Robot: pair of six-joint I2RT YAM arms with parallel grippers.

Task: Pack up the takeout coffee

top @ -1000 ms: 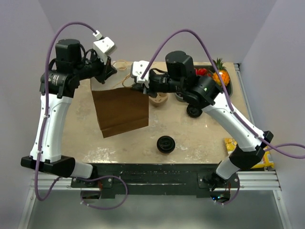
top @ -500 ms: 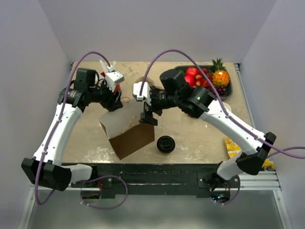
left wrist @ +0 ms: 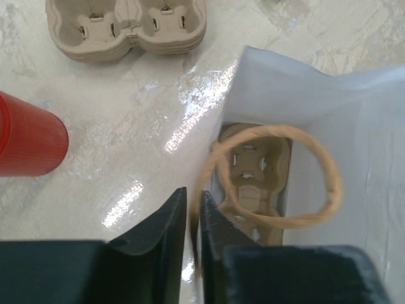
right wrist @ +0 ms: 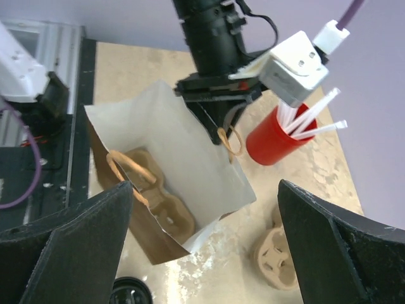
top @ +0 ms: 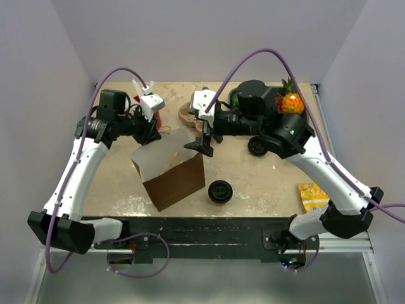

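Observation:
The takeout coffee (top: 220,190), a cup under a round black lid, stands on the table to the right of the bag; its lid (right wrist: 130,294) peeks in at the bottom of the right wrist view. A brown paper bag (top: 169,174) stands open with a pulp cup carrier (left wrist: 256,171) on its bottom. My left gripper (top: 150,132) is shut on the bag's back rim (left wrist: 193,193), next to a twine handle (left wrist: 278,183). My right gripper (top: 204,144) hangs wide open above the bag's right side (right wrist: 205,183), holding nothing.
A red cup of straws (right wrist: 275,136) stands behind the bag, near a stack of pulp carriers (left wrist: 126,28). A small black round object (top: 257,147), a fruit tray (top: 304,117) and a yellow packet (top: 313,196) sit on the right.
The bag, held up flat by both grippers, now stands open on the table. My right gripper let go, opened wide and drew back to the right. My left gripper opened briefly and closed again on the rim.

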